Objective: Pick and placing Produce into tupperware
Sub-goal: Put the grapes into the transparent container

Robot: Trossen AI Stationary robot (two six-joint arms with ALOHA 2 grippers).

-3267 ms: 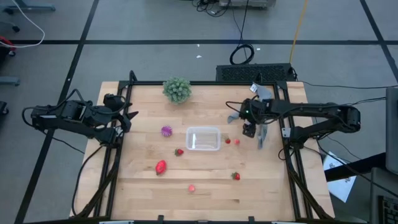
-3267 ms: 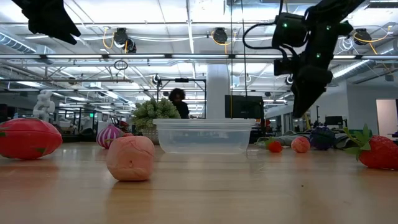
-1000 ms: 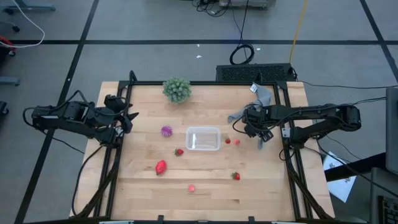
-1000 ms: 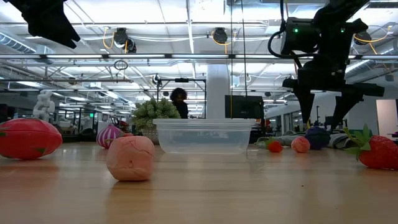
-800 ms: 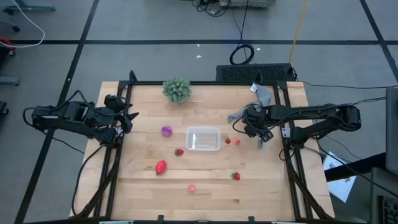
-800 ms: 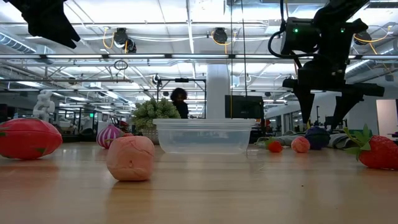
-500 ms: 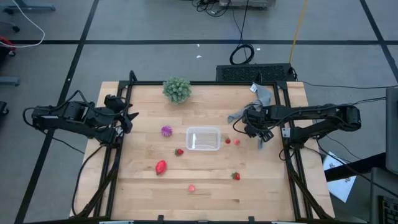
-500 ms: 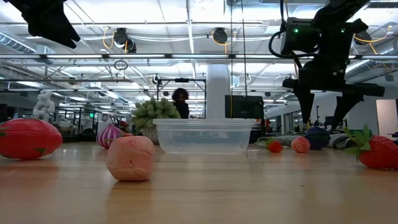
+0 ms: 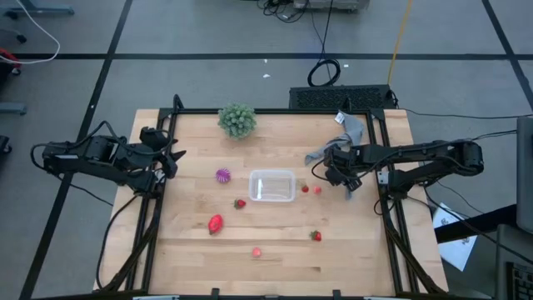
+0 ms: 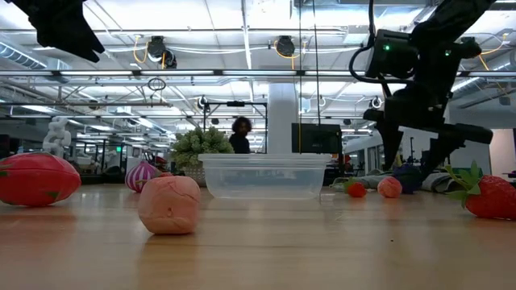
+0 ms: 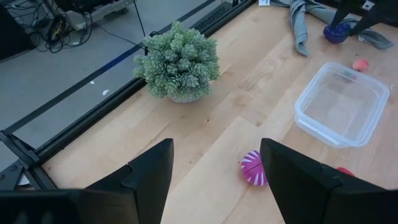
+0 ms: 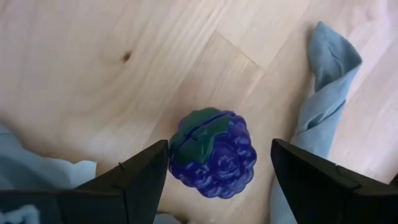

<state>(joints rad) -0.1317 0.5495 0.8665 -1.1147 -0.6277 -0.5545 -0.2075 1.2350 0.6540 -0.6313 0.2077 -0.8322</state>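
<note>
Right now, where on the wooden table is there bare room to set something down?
Bare board lies between the green bushy plant and the grey cloth, and along the near edge below the small pink fruit. It is crowded around the clear plastic container and the open right gripper.

From above, the grape cluster [image 12: 212, 155] is hidden under the right gripper [image 9: 341, 177] — beside the grey cloth [image 9: 350, 127].

Grey floor [image 9: 208, 75] with black tape lines; ceiling strip lights [image 10: 242, 76] overhead.
</note>
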